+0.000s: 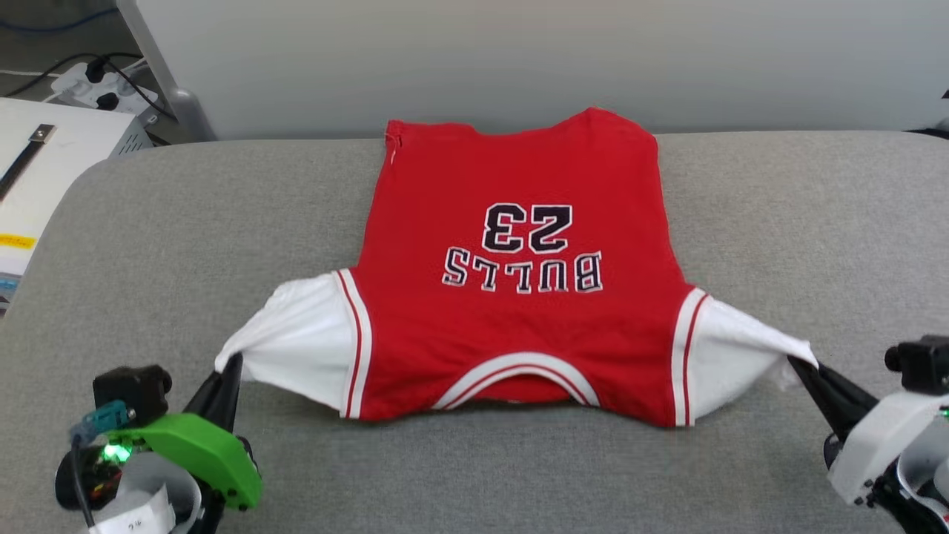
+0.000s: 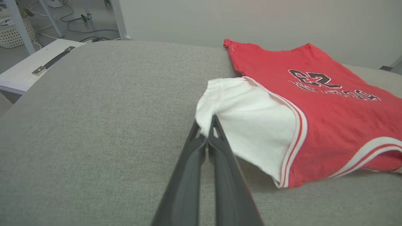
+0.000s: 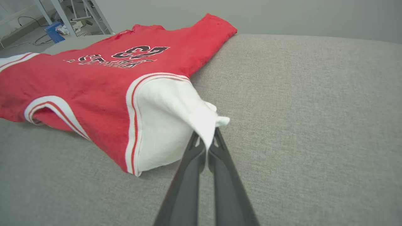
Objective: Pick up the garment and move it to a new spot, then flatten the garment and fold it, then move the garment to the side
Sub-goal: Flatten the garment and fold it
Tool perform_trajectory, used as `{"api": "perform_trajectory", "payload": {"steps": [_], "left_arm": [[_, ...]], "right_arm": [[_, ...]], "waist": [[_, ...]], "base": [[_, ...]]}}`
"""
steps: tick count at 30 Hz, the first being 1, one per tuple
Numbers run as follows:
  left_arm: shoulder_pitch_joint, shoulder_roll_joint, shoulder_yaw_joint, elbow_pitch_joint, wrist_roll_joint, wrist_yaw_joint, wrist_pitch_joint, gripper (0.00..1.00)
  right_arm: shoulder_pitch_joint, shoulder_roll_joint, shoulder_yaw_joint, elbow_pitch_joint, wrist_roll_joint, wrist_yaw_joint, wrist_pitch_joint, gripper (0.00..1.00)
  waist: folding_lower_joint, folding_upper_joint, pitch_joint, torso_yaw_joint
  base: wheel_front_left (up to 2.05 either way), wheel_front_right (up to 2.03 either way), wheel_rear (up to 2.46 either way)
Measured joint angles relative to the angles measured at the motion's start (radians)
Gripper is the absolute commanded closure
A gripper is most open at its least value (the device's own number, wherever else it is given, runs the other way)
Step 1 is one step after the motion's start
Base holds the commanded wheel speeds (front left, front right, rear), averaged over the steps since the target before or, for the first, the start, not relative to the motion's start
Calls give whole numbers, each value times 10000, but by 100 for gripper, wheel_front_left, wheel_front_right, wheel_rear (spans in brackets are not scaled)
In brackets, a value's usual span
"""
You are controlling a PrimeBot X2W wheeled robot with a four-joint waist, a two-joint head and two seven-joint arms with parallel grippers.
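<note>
At the near left of the table: left gripper, its 2 dark fingers pressed together on the cuff of the left sleeve.

At the near right: right gripper, likewise pinching the cuff of the right sleeve.

Both white sleeves are stretched outward with their tips raised off the cloth surface, probably to spread the shirt flat before folding.

Between them, mid-table: the garment, red, printed side up. Its collar is near and its hem reaches the far edge, so "BULLS" and 23 read inverted from the robot's side. The body is largely smooth.

Beyond the far left corner: white case with a black handle.
</note>
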Motion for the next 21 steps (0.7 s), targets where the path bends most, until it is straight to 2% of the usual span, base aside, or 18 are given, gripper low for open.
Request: {"api": "perform_trajectory", "payload": {"steps": [5,9,14,19,20,21], "left_arm": [[1252,190,27,-796,-360,506,23,100],[1793,199,-105,-1024,-401,713,12,100],[2054,163,-199,-1051,-420,794,-21,100],[1986,42,-247,-1060,-274,790,-121,100],[1943,35,-247,-1066,-211,792,-140,100],[1877,27,-276,-1080,-151,790,-151,100]], "right_arm": [[1524,-63,-696,-332,-71,0,268,100],[2668,-75,-1298,-552,-105,0,606,100],[3644,-27,-1801,-890,-272,0,1258,100],[3760,203,-2336,-1352,-698,0,1852,100],[3750,213,-2420,-1455,-811,0,1946,69],[3719,234,-2594,-1555,-922,0,2025,0]], "waist": [[0,0,-126,98],[0,0,-94,199],[0,0,93,276],[0,0,348,322],[0,0,391,327],[0,0,445,334]], "base": [[0,0,0],[0,0,0],[0,0,0],[0,0,0],[0,0,0],[0,0,0]]}}
